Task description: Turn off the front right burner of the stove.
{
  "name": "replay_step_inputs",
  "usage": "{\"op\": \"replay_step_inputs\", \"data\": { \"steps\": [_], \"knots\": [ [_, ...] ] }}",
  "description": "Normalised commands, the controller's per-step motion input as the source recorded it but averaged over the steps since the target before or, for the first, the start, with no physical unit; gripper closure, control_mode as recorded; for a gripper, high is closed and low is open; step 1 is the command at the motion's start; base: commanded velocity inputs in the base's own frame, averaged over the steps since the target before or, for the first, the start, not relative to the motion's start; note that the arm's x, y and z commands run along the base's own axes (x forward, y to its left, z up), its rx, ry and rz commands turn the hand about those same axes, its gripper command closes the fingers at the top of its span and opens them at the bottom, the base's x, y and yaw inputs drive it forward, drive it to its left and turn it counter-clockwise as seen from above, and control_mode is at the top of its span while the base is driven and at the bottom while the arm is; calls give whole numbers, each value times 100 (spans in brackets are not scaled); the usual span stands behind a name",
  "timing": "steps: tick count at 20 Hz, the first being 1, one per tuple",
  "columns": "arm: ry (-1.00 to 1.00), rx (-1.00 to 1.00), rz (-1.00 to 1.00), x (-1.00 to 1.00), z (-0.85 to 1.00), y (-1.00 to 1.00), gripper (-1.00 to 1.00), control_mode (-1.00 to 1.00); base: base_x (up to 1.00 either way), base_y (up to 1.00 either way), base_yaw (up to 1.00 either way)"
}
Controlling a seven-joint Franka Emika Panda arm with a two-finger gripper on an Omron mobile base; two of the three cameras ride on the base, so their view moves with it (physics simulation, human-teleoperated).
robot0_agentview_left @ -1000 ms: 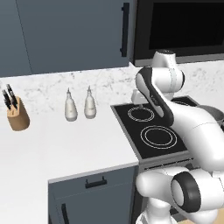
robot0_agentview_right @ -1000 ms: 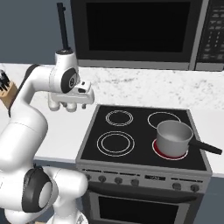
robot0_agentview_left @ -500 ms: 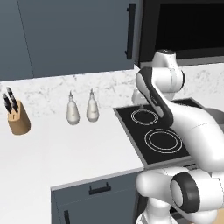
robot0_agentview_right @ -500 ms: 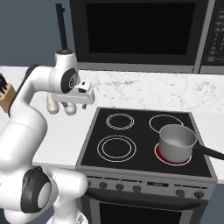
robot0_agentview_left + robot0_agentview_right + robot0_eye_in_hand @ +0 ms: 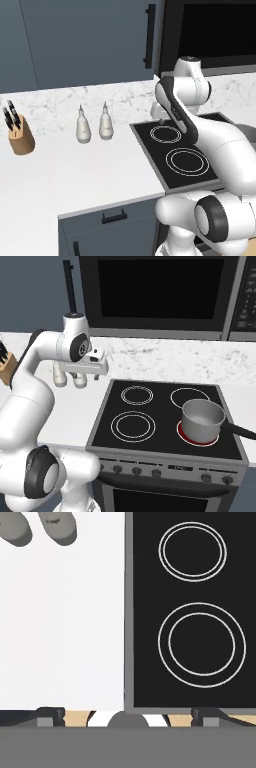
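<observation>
Ahead, the front right burner [image 5: 199,434] glows red on the black glass of the stove [image 5: 165,421], at the corner nearest its knob strip. It lies well off to the right of my gripper [image 5: 103,367], whose jaws stand wide apart, grasping nothing. On that burner sits a grey pot [image 5: 202,417]; its inside looks bare.

A wooden knife block [image 5: 20,139] with dark-handled knives stands at the far left of the white tabletop [image 5: 75,175]. Two pale shaker bottles [image 5: 83,126] sit side by side near the marbled backsplash, well apart from the block. Dark blue-grey cabinets [image 5: 75,40] hang above, and a drawer [image 5: 112,220] with a black handle sits below. A grey metal pot [image 5: 202,418] with a black handle stands beneath a black microwave [image 5: 160,291].
</observation>
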Motion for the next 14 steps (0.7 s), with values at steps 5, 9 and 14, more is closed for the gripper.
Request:
{"op": "replay_step_inputs", "data": {
  "steps": [5, 9, 14],
  "knots": [
    [-1, 0, -4, 2, -27, -8, -100, -100, 0, 0, 0],
    [-15, 5, -15, 0, -31, -36, -100, -100, 0, 0, 0],
    [-18, 12, -20, -29, -44, -61, -100, -100, 0, 0, 0]
  ]
}}
